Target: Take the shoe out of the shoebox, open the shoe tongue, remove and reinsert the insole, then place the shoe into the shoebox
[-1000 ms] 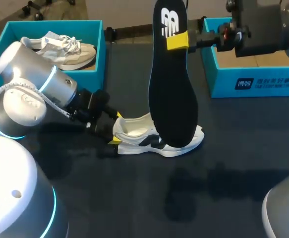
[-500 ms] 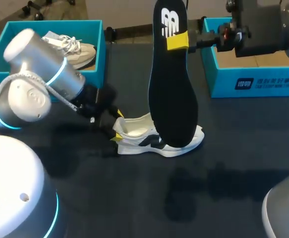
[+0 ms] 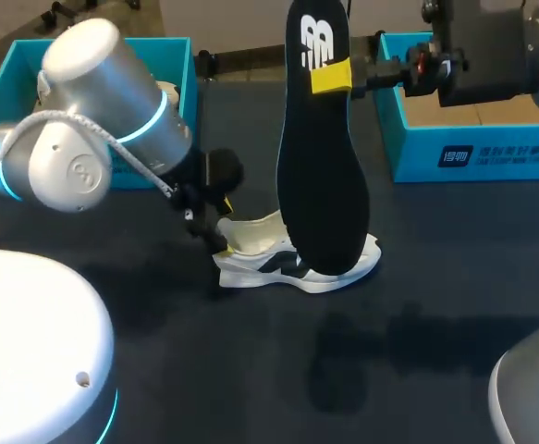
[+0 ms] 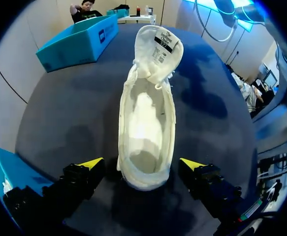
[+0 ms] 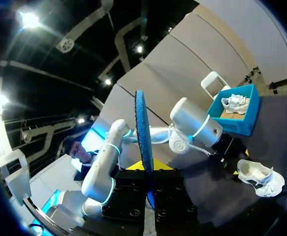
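My left arm point(image 3: 112, 120) has swung up and over in the last second. Its big joint has climbed and shifted right from the left box's front left corner to in front of that box point(image 3: 189, 74), while the left pincer point(image 4: 142, 163) has stayed down at the heel of the shoe point(image 4: 145, 118). It now looks along the shoe from behind, fingers spread, with one yellow tip on each side of the heel and neither touching it as far as I can see. The shoe lies on the counter where it was, tongue folded forward and its inside bare. My right arm has not moved: the right pincer point(image 3: 331, 74) pinches the insole point(image 3: 323, 176) near its heel end and holds it upright, toe end down toward the shoe. I read this as the left side lining up to steady the heel for reinsertion. Removal looks done; refitting the insole and returning the shoe to the right box point(image 3: 472, 153) remain.
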You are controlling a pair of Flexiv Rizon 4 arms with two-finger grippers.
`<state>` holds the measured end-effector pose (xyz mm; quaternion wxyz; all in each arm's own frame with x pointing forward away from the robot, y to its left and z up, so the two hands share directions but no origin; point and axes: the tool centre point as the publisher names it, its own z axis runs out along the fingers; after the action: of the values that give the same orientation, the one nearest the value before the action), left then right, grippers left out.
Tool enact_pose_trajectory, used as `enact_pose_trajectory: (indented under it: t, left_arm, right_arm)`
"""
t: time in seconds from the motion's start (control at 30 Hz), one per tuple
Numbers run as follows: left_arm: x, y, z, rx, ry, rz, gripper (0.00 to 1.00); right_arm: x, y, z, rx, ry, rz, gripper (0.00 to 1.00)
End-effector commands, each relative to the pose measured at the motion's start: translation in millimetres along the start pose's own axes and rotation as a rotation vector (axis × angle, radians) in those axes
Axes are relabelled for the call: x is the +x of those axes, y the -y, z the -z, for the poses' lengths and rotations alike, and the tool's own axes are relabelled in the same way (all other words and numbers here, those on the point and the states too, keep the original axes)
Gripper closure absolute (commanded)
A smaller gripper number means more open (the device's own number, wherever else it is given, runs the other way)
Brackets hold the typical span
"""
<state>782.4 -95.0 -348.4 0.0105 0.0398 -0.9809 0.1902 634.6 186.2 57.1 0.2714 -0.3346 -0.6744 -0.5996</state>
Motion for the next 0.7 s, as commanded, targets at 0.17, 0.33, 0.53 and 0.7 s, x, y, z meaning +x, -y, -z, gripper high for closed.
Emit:
enact_pose_trajectory:
  t: [0.17,0.33,0.53,0.7]
  left_arm:
    - [6.4,11.3,13.4,-0.218,0.006,-0.020,0.00]
    - [9.2,18.3,16.1,-0.288,0.002,-0.034,0.00]
    - [11.6,21.3,18.2,-0.319,0.010,-0.062,0.00]
    - [13.7,21.7,19.6,-0.327,0.015,-0.071,0.00]
  right_arm:
    - [-0.8,-1.4,-3.6,0.002,0.001,-0.002,1.00]
    - [-0.8,-1.4,-3.6,0.002,0.001,-0.002,1.00]
    - [-0.8,-1.4,-3.6,0.002,0.001,-0.002,1.00]
    - [-0.8,-1.4,-3.6,0.002,0.001,-0.002,1.00]
